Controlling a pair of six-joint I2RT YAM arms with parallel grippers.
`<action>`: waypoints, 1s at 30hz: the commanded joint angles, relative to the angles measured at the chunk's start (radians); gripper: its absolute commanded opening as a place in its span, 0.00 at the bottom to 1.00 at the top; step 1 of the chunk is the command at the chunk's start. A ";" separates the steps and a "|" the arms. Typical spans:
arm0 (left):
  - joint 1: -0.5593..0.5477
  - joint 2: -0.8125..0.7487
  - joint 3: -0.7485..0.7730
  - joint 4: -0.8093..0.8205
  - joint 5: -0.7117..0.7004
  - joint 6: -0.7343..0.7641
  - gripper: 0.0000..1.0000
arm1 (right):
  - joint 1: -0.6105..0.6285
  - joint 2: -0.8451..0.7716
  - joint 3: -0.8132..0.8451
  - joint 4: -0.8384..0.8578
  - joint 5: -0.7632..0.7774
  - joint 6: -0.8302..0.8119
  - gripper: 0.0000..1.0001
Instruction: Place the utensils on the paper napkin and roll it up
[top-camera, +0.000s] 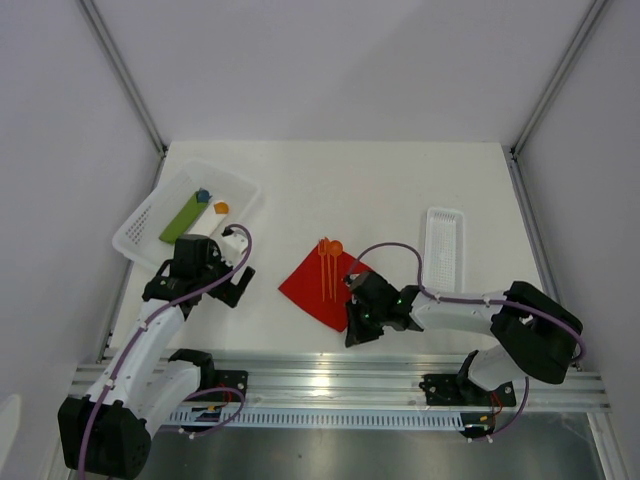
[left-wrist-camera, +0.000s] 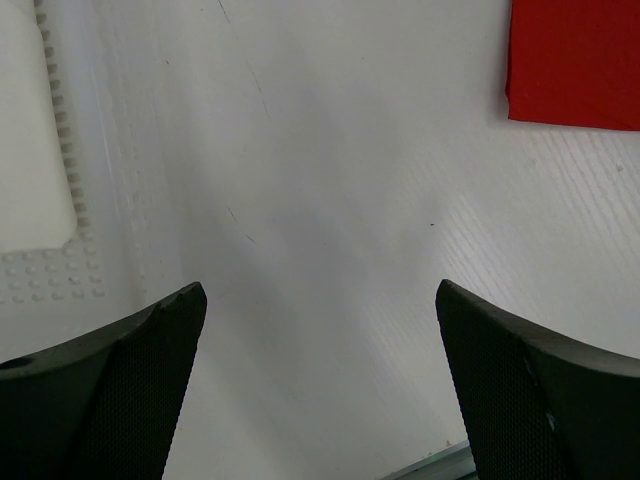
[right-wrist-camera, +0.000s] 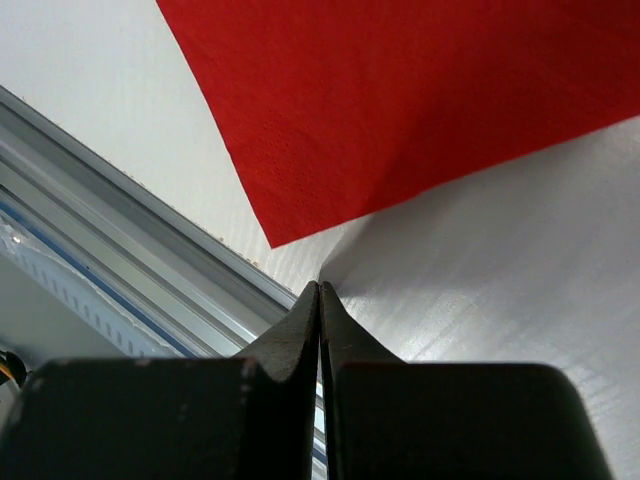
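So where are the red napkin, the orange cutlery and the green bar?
red napkin (top-camera: 305, 286): top view, bare left half.
orange cutlery (top-camera: 328, 270): top view, the handles.
green bar (top-camera: 183, 217): top view, its middle.

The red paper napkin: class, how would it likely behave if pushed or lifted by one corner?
Probably floppy: the napkin looks thin, with a crease. Likely light, so a push may slide or wrinkle it. The utensils lying on it might shift or slide off.

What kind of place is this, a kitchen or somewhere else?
Most likely a robot lab or test booth, not a kitchen. A robot's left arm and right arm are bolted to a metal rail, and plain white walls box in the white table.
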 joint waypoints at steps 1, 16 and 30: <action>-0.006 -0.003 -0.003 0.017 0.004 0.001 1.00 | 0.004 0.028 0.032 0.024 0.010 -0.007 0.00; -0.006 0.003 0.003 0.014 0.001 0.001 0.99 | 0.004 0.034 0.078 0.064 0.053 0.005 0.00; -0.006 0.000 0.002 0.013 0.003 0.001 0.99 | 0.004 0.002 0.121 0.057 0.132 0.006 0.00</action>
